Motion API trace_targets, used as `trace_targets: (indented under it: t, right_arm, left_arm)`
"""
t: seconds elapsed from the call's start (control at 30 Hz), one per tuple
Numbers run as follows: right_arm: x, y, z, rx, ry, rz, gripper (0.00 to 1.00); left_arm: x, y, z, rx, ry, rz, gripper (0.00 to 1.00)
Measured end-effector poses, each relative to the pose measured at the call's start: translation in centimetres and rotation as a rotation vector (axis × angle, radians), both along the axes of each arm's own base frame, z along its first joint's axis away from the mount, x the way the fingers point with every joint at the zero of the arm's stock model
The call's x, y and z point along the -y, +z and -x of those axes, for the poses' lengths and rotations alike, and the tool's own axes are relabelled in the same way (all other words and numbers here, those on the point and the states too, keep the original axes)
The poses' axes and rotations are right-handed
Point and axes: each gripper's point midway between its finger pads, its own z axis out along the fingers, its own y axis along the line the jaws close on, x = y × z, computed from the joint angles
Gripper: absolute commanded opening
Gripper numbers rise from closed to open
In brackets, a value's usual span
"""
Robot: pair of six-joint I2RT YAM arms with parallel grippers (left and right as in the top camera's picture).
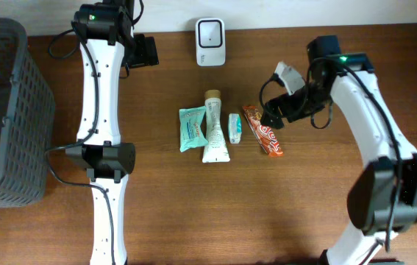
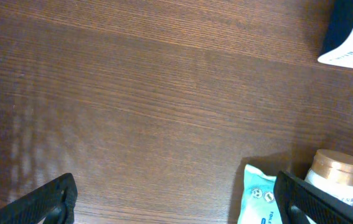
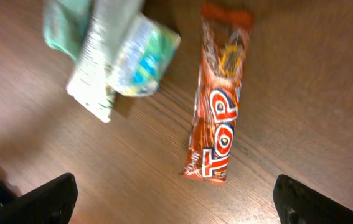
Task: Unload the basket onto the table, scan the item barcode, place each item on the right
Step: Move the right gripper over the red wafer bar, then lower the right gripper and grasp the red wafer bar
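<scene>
The right gripper (image 3: 176,202) was spread wide above the orange candy bar (image 3: 220,118) — nothing grasped; the left gripper (image 2: 176,202) was likewise released over the surface (image 2: 132,93).

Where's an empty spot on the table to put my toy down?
Free: the table in front of the item row, between both arms; also between the left arm and the teal packet. Crowded: teal packet, tube, small sachet and candy bar lie close together, the right gripper near the bar.
</scene>
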Motion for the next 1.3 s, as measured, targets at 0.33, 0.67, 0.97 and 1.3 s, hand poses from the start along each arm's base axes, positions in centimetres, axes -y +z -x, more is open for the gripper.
trace_targets:
  t: [0.33, 0.67, 0.97, 1.3]
  right_arm:
    - [0.1, -3.8, 0.4, -0.078, 0.02, 0.158, 0.98]
    - [-2.6, -3.8, -1.0, 0.017, 0.081, 0.162, 1.0]
    - [-2.1, -7.3, -1.3, 0.027, 0.033, 0.181, 0.77]
    - [-0.4, -11.1, -0.1, -0.01, -0.057, 0.186, 0.45]
  left_arm:
    - [0.0, 0.0, 0.0, 0.0, 0.0, 0.0, 0.99]
    - [0.0, 0.0, 0.0, 0.0, 0.0, 0.0, 0.99]
    - [0.0, 0.0, 0.0, 0.0, 0.0, 0.0, 0.99]
    - [0.0, 0.0, 0.0, 0.0, 0.0, 0.0, 0.99]
